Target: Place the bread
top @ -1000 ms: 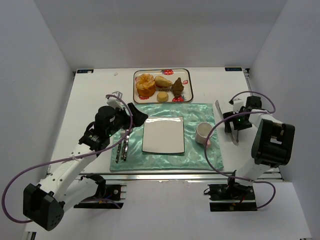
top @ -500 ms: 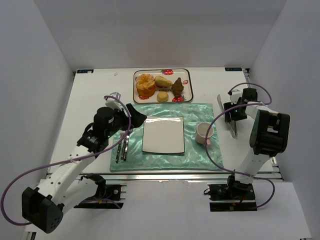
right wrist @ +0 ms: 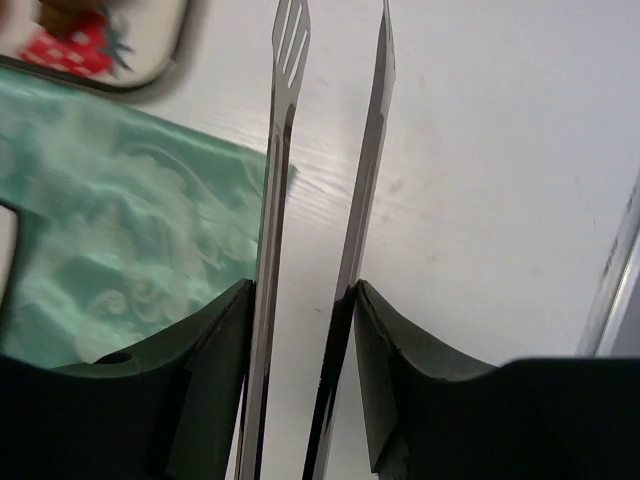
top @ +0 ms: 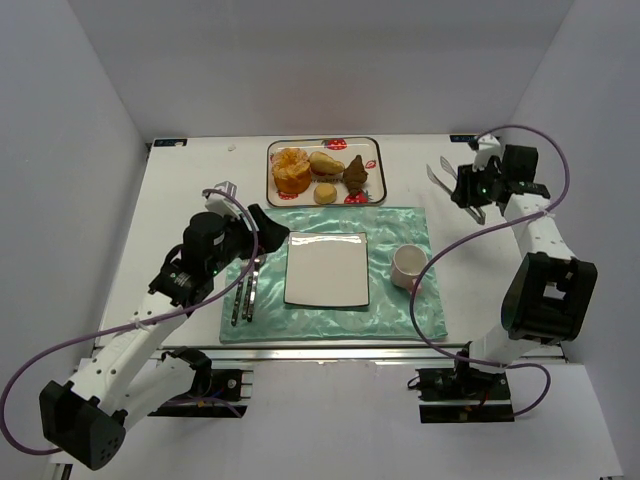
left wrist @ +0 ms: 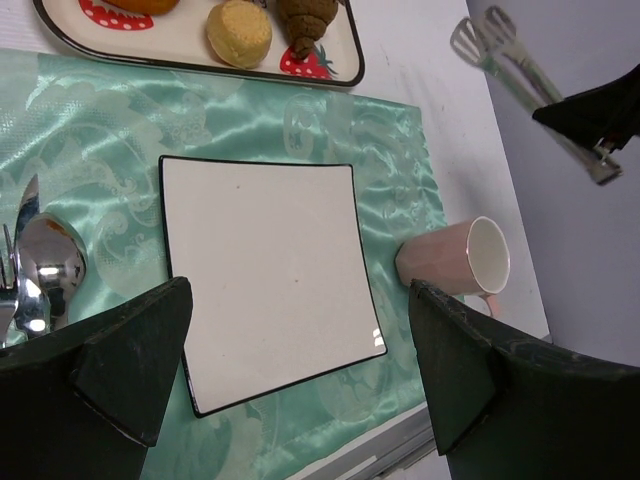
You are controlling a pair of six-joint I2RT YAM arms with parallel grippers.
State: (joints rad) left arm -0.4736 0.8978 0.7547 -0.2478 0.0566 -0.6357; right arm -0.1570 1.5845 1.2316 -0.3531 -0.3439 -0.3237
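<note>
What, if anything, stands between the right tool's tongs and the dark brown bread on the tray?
Nothing visible does. The right tool holds the tongs to the right of the tray. The bread sits at the tray's right end, with no other pastry on that side.

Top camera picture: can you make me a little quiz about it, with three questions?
1. True or false: the square white plate has no food on it.
2. What does the right gripper hold? A a brush, B metal tongs, C a sponge.
3. Fill in: the dark brown bread sits on the strawberry-patterned ____.

Key: 1 true. 2 B. 3 tray.
</note>
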